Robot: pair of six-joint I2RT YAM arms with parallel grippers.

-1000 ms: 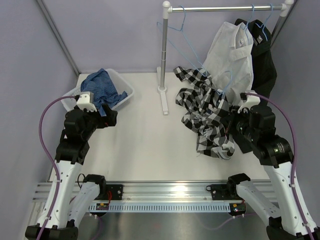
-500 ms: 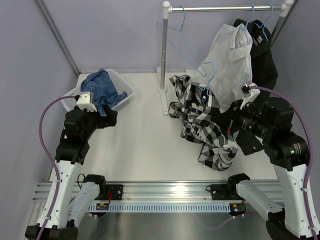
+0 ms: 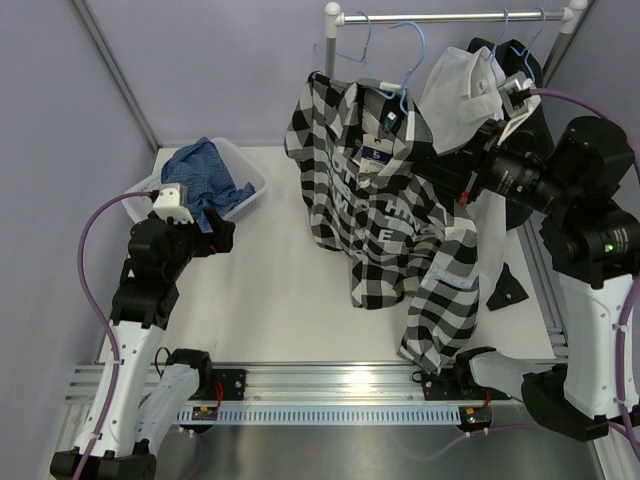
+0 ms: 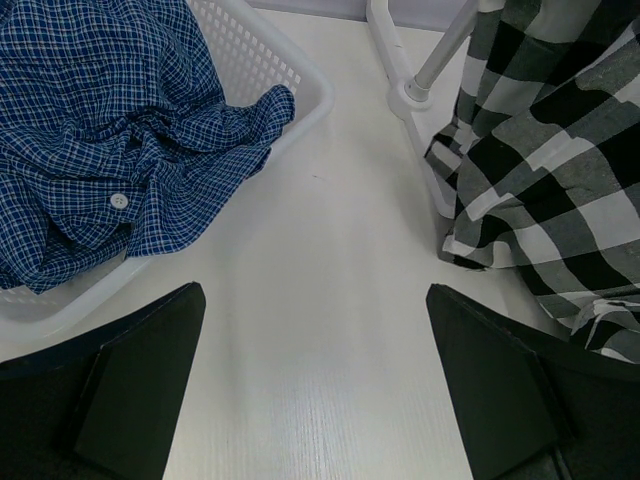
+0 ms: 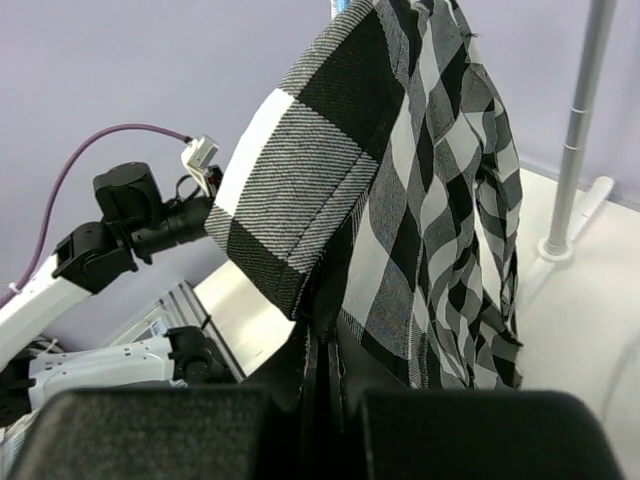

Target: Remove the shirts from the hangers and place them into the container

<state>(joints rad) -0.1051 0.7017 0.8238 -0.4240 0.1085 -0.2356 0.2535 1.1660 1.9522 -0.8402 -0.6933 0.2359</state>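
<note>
The black-and-white checked shirt (image 3: 375,215) hangs spread in the air in front of the rack. My right gripper (image 3: 441,163) is shut on its shoulder fabric. The wrist view shows the cloth (image 5: 400,180) pinched between the closed fingers (image 5: 325,370). A light-blue hanger (image 3: 402,92) sits in its collar, hook up near the rod. A white shirt (image 3: 462,85) and a black shirt (image 3: 483,50) hang behind. The blue checked shirt (image 3: 205,175) lies in the white basket (image 3: 256,186). My left gripper (image 3: 224,236) stands open and empty over the table (image 4: 315,380), beside the basket (image 4: 300,90).
An empty blue hanger (image 3: 345,60) hangs on the metal rod (image 3: 450,16). The rack's pole and foot (image 4: 412,92) stand mid-table, behind the hanging shirt (image 4: 560,170). A small black piece (image 3: 505,290) lies on the table at the right.
The right arm has risen from well above the table to rack height. It carried the checked shirt up, so the shirt now hangs full length. The left arm has not moved.
</note>
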